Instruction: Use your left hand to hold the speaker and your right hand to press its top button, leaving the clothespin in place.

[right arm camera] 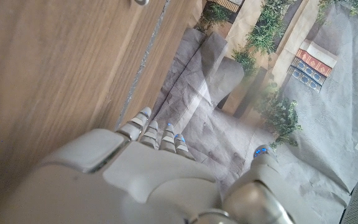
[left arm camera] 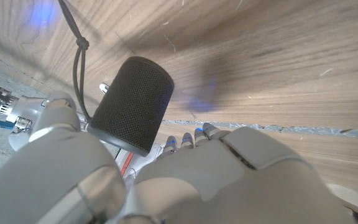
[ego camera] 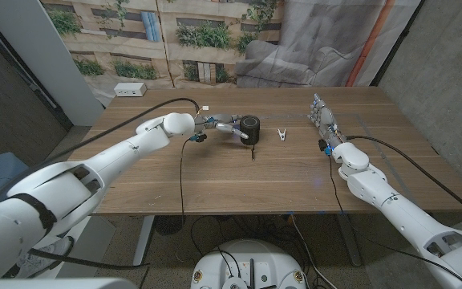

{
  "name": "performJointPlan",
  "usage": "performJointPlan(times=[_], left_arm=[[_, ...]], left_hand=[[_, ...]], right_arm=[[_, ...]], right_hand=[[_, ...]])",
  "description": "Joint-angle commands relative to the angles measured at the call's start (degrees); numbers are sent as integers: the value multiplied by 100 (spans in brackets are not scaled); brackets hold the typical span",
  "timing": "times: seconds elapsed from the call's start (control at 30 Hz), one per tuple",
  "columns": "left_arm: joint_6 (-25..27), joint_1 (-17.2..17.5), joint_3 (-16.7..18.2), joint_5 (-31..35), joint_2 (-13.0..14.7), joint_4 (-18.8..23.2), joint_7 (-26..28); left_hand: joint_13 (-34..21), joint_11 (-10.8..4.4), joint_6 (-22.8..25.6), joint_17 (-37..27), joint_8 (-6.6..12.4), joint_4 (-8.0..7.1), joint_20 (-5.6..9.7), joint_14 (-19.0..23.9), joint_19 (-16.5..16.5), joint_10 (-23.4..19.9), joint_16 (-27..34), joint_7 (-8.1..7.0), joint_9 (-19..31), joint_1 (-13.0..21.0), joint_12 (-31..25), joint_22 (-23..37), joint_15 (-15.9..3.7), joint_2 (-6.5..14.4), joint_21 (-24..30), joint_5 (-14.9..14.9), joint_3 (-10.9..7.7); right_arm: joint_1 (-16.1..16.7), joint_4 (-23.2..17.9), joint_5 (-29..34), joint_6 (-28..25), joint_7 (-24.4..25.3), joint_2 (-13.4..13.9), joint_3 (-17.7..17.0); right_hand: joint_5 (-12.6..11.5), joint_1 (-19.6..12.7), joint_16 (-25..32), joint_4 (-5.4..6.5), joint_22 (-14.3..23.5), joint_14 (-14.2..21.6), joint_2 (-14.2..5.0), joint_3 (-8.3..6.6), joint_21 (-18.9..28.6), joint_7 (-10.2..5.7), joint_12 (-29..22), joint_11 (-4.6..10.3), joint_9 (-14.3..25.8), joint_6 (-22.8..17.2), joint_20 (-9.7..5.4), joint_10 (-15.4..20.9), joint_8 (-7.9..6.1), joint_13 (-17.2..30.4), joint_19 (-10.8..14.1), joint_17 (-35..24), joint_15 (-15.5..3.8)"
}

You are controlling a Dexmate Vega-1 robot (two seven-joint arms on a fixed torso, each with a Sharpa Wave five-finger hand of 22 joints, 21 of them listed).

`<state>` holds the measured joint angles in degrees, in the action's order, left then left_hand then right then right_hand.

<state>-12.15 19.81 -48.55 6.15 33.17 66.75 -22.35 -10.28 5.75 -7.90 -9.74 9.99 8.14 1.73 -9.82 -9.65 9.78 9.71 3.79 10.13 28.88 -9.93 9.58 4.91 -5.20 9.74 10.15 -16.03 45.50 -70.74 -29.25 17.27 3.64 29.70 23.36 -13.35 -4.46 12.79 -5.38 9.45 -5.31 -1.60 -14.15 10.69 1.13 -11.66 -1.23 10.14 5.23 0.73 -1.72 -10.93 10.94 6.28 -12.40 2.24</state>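
The black cylindrical speaker [ego camera: 250, 126] stands upright near the middle of the table [ego camera: 239, 185]. A thin cord [ego camera: 253, 150] hangs from it toward me. My left hand [ego camera: 219, 124] is right beside it, fingers spread around its left side. In the left wrist view the speaker [left arm camera: 132, 102] sits between my thumb [left arm camera: 51, 109] and fingers [left arm camera: 185, 142] with small gaps showing. A small white clothespin [ego camera: 281, 135] lies just right of the speaker. My right hand [ego camera: 323, 116] hovers above the table farther right, fingers straight and holding nothing; the right wrist view shows my right hand [right arm camera: 148, 180] at the table's far edge.
A white box [ego camera: 130, 90] sits at the table's back left corner. A black cable [ego camera: 181, 172] runs from my left wrist across the table to its front edge. A grey cloth [ego camera: 295, 56] hangs behind the table.
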Motion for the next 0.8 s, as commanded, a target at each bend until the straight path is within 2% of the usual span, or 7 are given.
performJointPlan(times=[0.03,0.27,0.47,0.8], left_arm=[[441,363,385,-337,430,880,-85],[590,680,638,-527,607,1190,183],[649,974,891,-683,754,1446,527],[620,1473,1226,-907,816,1592,1208]], left_hand=[[-3,5,60,-11,65,-62,18,-638,-477,155,32,44,-6,-106,-61,22,27,63,24,-10,-15],[2,-60,162,-6,95,-103,54,-494,-347,13,84,43,-9,-224,-125,19,-37,152,96,-11,-21],[6,-124,306,-2,131,-132,81,-372,-268,-128,105,-16,-12,-311,-165,16,-71,258,118,0,-41],[12,-157,484,2,149,-180,107,-180,-51,-302,125,-92,-13,-435,-192,14,-123,479,172,24,-91]], right_arm=[[-55,181,-140,204,-175,-98,-39],[-56,177,-111,213,-179,-96,-18],[-43,242,-116,332,-287,-96,-8],[-150,704,-21,809,-357,-247,2]], right_hand=[[-5,53,-3,4,15,-35,-20,24,4,38,7,-39,13,40,-66,-34,13,10,4,-31,-51],[-4,86,0,18,14,-30,-19,37,3,45,9,-56,12,30,-73,-30,9,8,4,-38,-43],[-4,112,3,29,14,-22,-18,47,6,43,5,-54,11,20,-85,-14,6,7,12,-42,-50],[-4,152,11,46,13,-2,-17,64,8,50,-1,-52,10,1,-101,15,0,6,23,-49,-69]])
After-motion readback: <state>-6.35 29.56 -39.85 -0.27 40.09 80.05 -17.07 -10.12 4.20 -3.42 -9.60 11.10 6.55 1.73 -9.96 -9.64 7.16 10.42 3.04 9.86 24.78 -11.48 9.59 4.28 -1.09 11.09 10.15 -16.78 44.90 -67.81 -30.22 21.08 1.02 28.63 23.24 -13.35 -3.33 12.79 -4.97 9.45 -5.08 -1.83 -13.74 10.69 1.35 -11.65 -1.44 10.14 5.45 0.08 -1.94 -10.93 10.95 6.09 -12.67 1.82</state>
